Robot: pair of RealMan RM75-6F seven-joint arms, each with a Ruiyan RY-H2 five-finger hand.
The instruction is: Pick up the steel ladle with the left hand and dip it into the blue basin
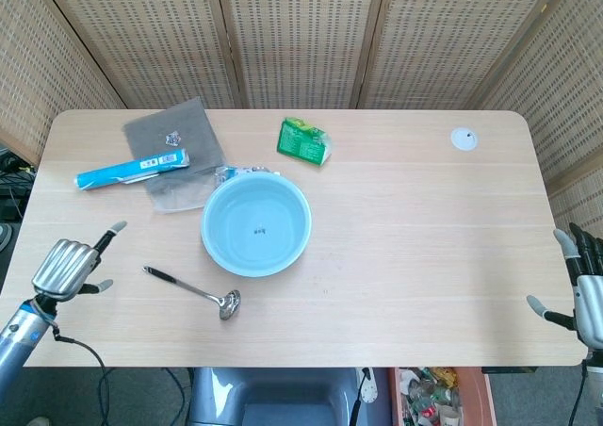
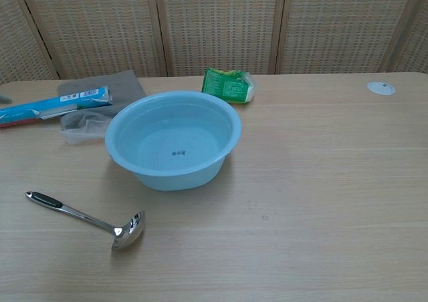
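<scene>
- The steel ladle with a black handle tip [image 1: 191, 291] lies flat on the light wooden worktop [image 1: 415, 228], near the front edge and toward the left side. Its bowl points to the right and nothing touches it.
- The round light blue plastic basin [image 1: 255, 224] stands just behind the ladle, apart from it.
- The left hand [image 1: 68, 265] is above the front left corner of the worktop, near the black handle end of the ladle but apart from it. It holds nothing and some fingers stick out.
- The right hand [image 1: 586, 294] is beside the right edge, near the front corner, with fingers apart and nothing in it.
- A grey plastic bag with a blue and white tube [image 1: 131, 170] on it lies near the back left corner.
- A green packet [image 1: 303, 140] lies behind the basin.
</scene>
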